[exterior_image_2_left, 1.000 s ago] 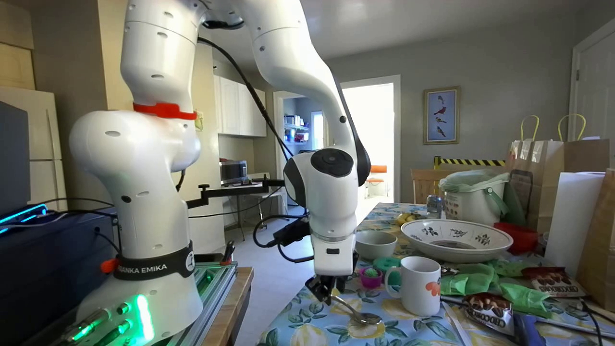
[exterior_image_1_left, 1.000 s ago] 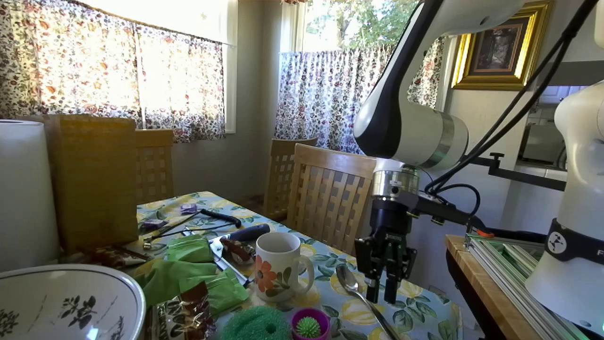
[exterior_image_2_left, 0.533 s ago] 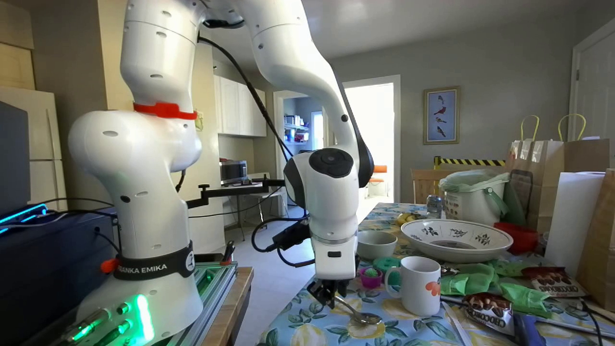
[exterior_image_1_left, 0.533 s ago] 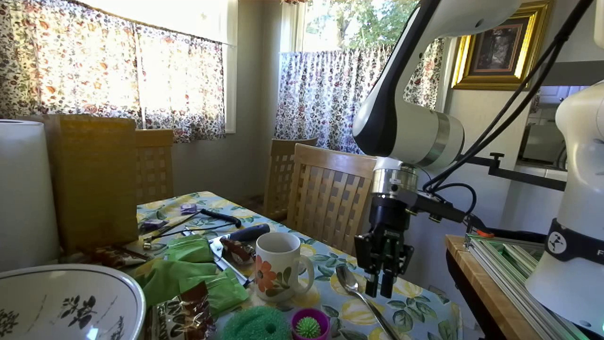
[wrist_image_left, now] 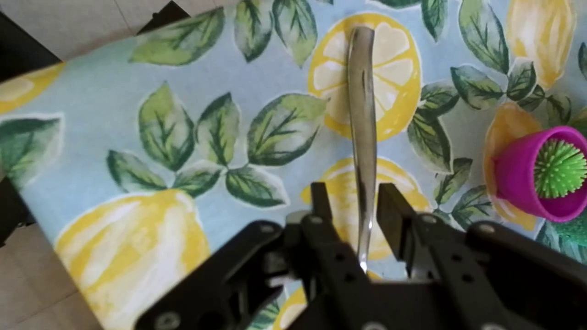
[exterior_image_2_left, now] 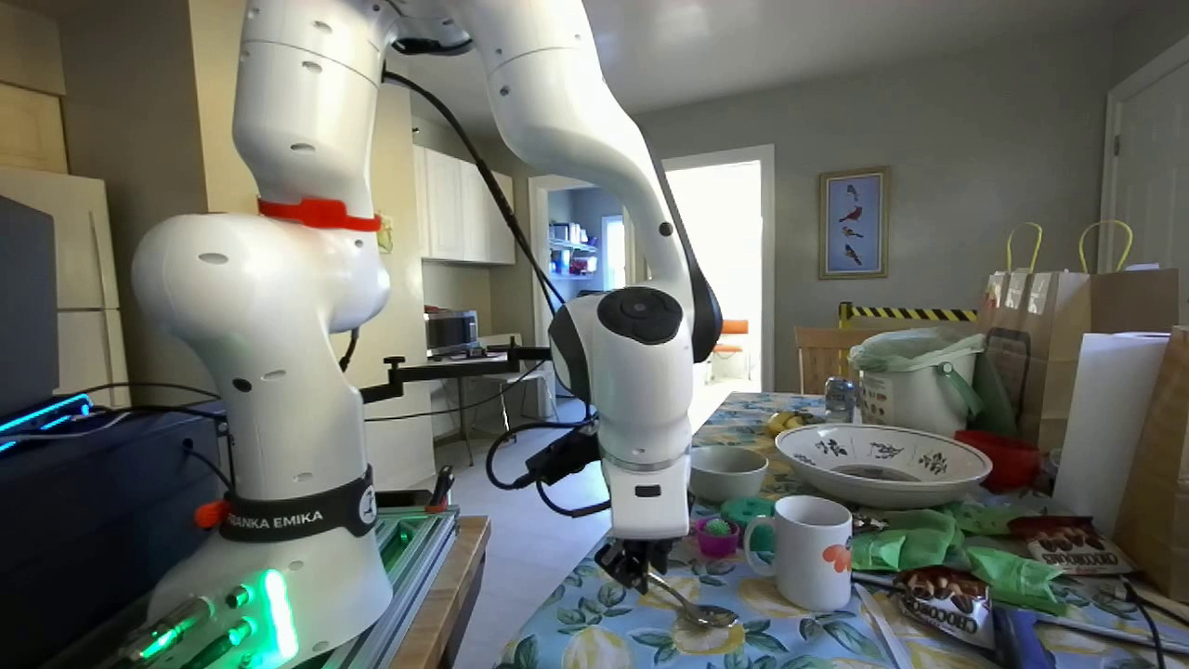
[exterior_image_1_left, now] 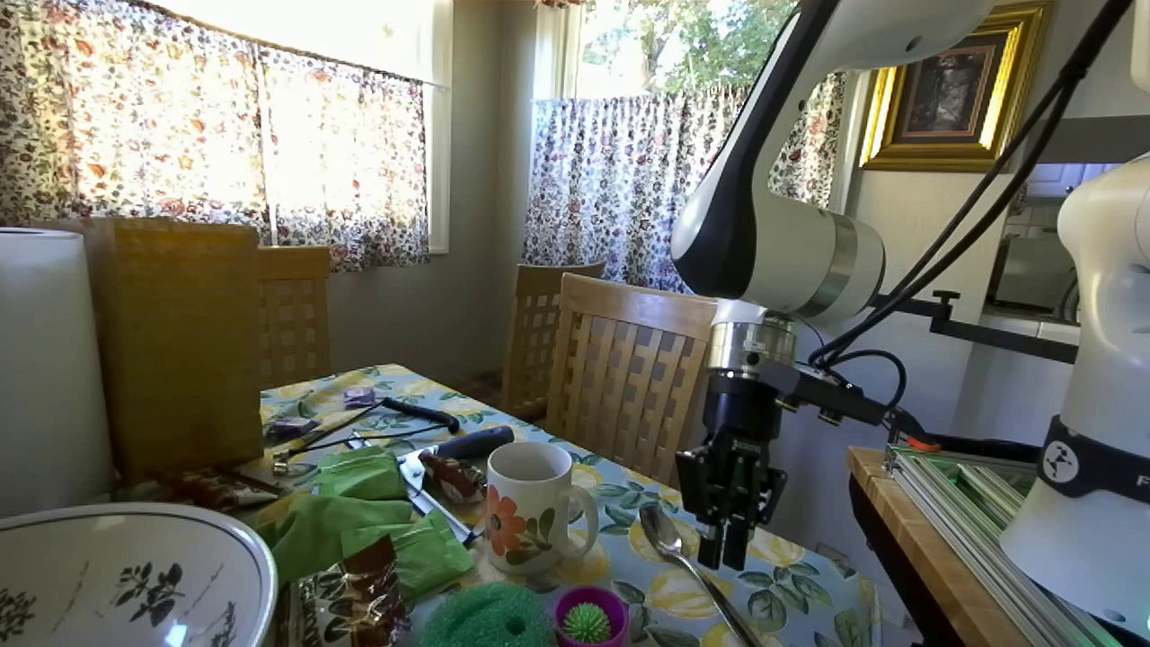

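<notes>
Small shift of the tool; no grip on the spoon

Over the last second the arm has moved only slightly, carrying the tool, it seems, a touch toward the edge of the desk lined with chairs; over the last half second it has barely moved. In an exterior view the gap between the fingers looks narrower, from closing or turning I cannot tell. They are apart, one on each side of the spoon's handle, with a gap showing either side. The spoon has not moved: it lies near the corner joining the chair-side and robot-side edges, handle toward the latter. I judge this fine alignment, nothing gripped.

Counted, largest first: one desk; one wide patterned bowl, well away from the chair-side edge; one small pale bowl, along the robot-side edge; one flowered mug, farther in from that edge than the spoon; three brown packets, farther in again; one spoon; one green sponge and one pink cup, farther from the corner than the spoon; one spiky green ball, in the cup.
</notes>
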Robot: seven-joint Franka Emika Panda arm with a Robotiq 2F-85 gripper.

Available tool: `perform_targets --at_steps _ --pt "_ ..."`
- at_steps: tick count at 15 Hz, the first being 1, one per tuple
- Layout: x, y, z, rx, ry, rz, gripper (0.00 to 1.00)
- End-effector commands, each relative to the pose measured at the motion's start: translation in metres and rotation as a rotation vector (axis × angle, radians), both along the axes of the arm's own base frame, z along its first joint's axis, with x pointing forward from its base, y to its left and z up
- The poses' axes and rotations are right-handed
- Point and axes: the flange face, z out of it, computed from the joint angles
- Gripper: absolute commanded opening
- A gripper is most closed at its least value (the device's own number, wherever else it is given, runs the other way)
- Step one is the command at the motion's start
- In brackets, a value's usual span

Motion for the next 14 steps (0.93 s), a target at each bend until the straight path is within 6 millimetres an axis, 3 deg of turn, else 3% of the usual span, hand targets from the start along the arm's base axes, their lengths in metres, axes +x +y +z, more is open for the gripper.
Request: perform_targets --at_steps 1,8,14 --pt "0.003 0.005 -0.003 0.019 -0.025 0.006 0.36" --pt "0.005 0.011 -0.006 0.017 -0.047 0.001 0.29" --pt "0.000 0.010 -0.014 0.000 -0.047 0.010 0.30"
